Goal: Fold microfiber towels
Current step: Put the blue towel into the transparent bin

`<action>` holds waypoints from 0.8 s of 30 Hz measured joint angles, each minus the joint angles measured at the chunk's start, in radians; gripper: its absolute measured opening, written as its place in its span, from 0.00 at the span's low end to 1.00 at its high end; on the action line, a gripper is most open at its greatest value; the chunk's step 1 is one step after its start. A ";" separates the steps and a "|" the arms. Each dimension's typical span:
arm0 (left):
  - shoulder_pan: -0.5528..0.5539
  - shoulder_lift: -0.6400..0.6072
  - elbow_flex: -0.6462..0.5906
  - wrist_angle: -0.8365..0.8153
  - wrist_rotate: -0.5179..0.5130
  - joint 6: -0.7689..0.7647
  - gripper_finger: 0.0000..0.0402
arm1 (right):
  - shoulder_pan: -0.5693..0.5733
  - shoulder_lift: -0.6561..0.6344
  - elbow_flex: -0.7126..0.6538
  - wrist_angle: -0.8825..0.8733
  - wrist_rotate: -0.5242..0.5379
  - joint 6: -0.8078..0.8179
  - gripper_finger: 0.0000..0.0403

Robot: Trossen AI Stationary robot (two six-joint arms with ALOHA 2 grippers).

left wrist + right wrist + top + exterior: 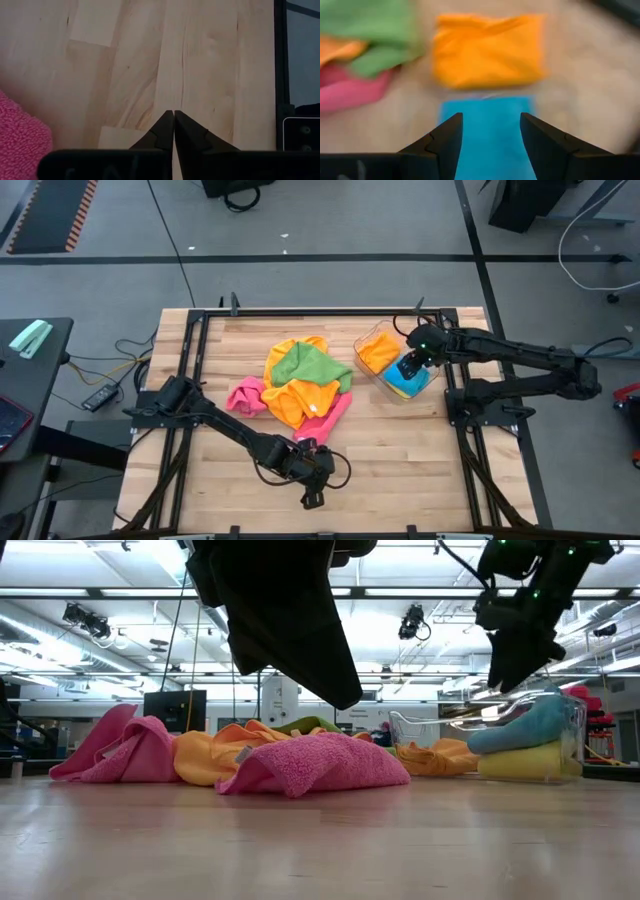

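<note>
Two pincers (313, 500) (408, 367); three folded towels (393, 365) in tray (428, 385)

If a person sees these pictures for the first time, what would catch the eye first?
Most likely the bright heap of unfolded towels, pink, orange and green, lying crumpled at the middle of the wooden table. Next, the clear tray to its right, holding folded orange, blue and yellow towels, with the open right gripper above it. The left gripper is shut over bare wood near the front edge.
</note>
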 joint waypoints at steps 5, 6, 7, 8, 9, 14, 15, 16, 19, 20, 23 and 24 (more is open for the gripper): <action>-0.001 0.000 0.000 0.001 0.000 -0.005 0.03 | 0.019 0.029 -0.003 -0.085 -0.163 0.059 0.49; -0.001 0.000 0.000 0.001 0.000 -0.005 0.03 | 0.022 0.043 -0.004 -0.114 -0.166 0.067 0.49; -0.001 0.000 0.000 0.001 0.000 -0.004 0.03 | 0.028 0.058 -0.004 -0.132 -0.168 0.070 0.48; -0.001 0.000 0.000 0.001 0.000 -0.003 0.03 | 0.034 0.074 -0.004 -0.150 -0.168 0.068 0.47; -0.001 0.000 0.000 0.001 0.000 -0.002 0.04 | 0.042 0.091 -0.004 -0.164 -0.171 0.061 0.46; 0.000 0.000 0.000 0.001 0.000 0.001 0.07 | 0.081 0.180 -0.004 -0.222 -0.190 0.045 0.43; 0.000 0.000 0.000 0.001 0.000 0.001 0.07 | 0.089 0.195 -0.004 -0.231 -0.190 0.044 0.43; 0.000 0.000 0.000 0.001 0.000 0.001 0.07 | 0.100 0.206 -0.004 -0.234 -0.190 0.044 0.43; 0.000 0.000 0.000 0.001 0.000 0.001 0.05 | 0.128 0.230 -0.004 -0.217 -0.180 0.049 0.42; 0.000 0.000 0.000 0.000 0.000 0.001 0.04 | 0.135 0.234 -0.004 -0.211 -0.170 0.049 0.42; 0.000 0.000 0.000 0.000 0.000 0.002 0.03 | 0.143 0.238 -0.004 -0.209 -0.158 0.042 0.42; 0.000 0.000 0.000 0.000 0.000 0.002 0.03 | 0.143 0.236 -0.004 -0.209 -0.158 0.042 0.42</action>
